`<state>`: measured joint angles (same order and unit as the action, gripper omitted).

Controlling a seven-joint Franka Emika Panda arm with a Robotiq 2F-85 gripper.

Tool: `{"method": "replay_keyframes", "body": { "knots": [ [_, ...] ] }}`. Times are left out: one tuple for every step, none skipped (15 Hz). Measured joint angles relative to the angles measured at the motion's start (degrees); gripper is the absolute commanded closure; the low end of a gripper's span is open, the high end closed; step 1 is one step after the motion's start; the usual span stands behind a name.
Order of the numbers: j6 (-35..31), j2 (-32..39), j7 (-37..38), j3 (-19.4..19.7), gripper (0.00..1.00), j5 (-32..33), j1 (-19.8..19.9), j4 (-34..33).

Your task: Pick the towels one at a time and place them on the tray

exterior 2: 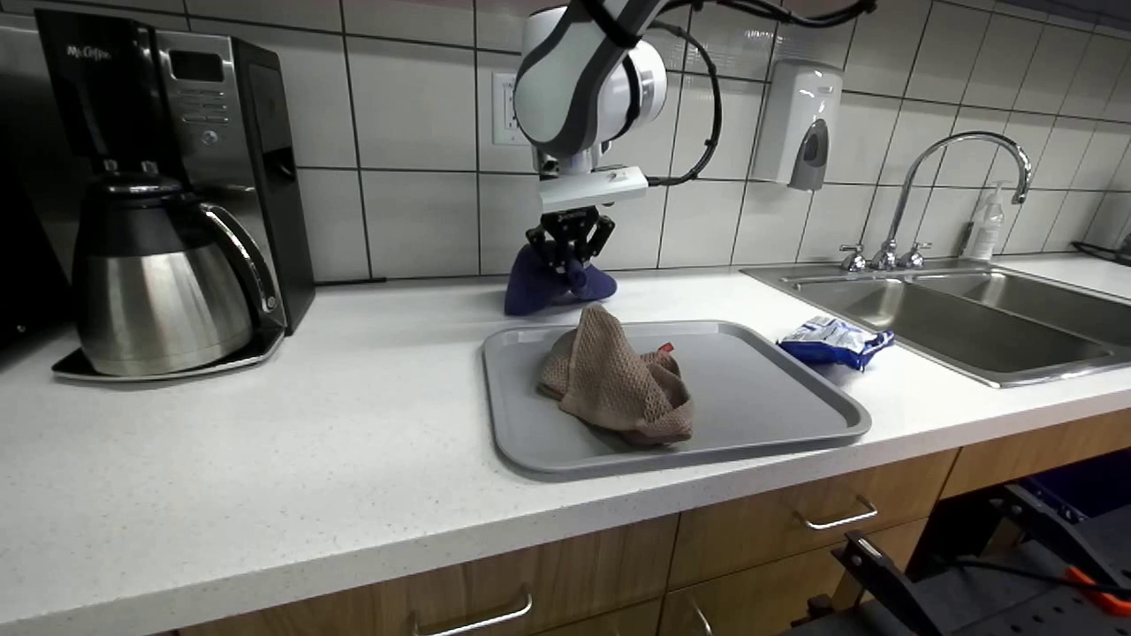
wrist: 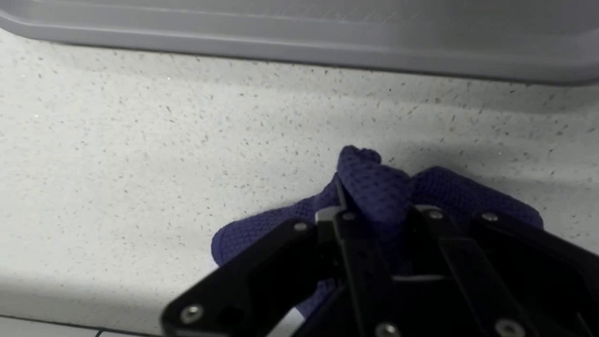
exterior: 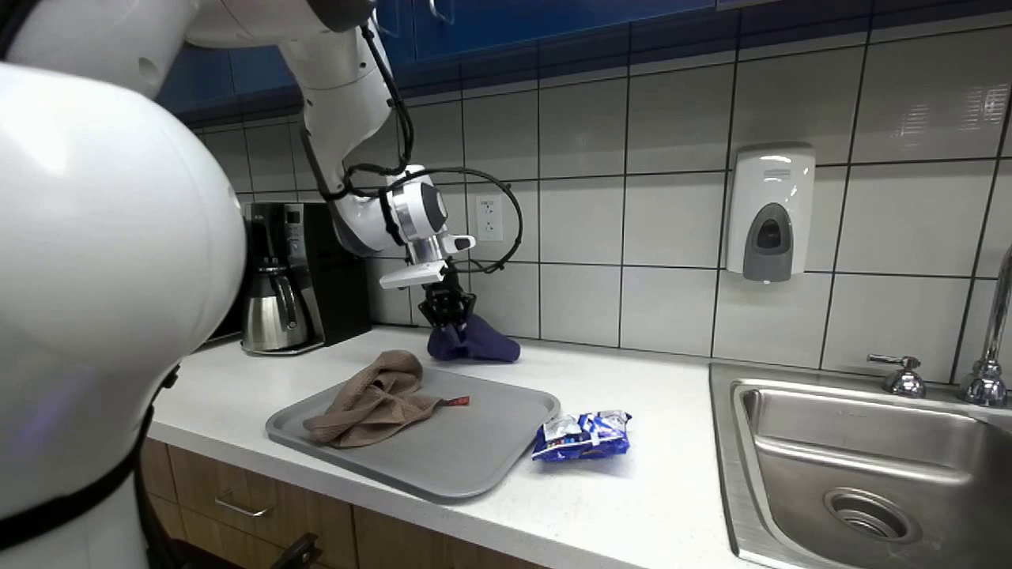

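A purple towel (exterior: 489, 344) is bunched on the counter behind the tray, near the tiled wall. It also shows in an exterior view (exterior 2: 528, 284) and in the wrist view (wrist: 374, 185). My gripper (exterior: 451, 322) points down and is shut on the purple towel, with a fold squeezed between the fingers (wrist: 378, 210). The towel's lower part appears to rest on the counter; the fingertips are partly hidden by cloth. A brown towel (exterior: 378, 405) with a red tag lies crumpled on the left part of the grey tray (exterior: 474, 454), also seen in an exterior view (exterior 2: 618, 380).
A blue snack packet (exterior: 583, 436) lies beside the tray's right edge. A coffee maker with a steel carafe (exterior 2: 163, 283) stands at the left. A steel sink (exterior: 854, 442) is at the right. The tiled wall and an outlet (exterior: 489, 219) are close behind the gripper.
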<state>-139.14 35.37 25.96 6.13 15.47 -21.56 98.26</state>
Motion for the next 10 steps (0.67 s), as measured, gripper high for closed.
{"method": "replay_keyframes", "body": {
  "knots": [
    [-0.2, -1.7, 0.9, 0.1, 0.96, 1.1, -0.5, 2.0],
    [-0.3, -3.5, 1.9, 0.2, 0.96, 2.4, -1.1, 4.0],
    [-0.5, -5.3, 3.1, 0.3, 0.96, 3.7, -1.7, 6.1],
    [-0.6, -7.3, 4.4, 0.4, 0.96, 5.1, -2.2, 8.2],
    [-0.7, -9.1, 5.5, 0.4, 0.96, 6.5, -2.5, 10.1],
    [-0.7, -11.0, 6.6, 0.4, 0.96, 7.7, -2.8, 12.1],
    [-0.7, -12.7, 7.6, 0.4, 0.96, 8.9, -2.9, 13.9],
    [-0.7, -14.5, 8.5, 0.3, 0.96, 9.8, -2.9, 15.8],
    [-0.7, -16.0, 9.3, 0.3, 0.96, 10.4, -2.8, 17.5],
    [-0.7, -17.4, 9.9, 0.3, 0.96, 10.7, -2.7, 19.2]
  ]
}}
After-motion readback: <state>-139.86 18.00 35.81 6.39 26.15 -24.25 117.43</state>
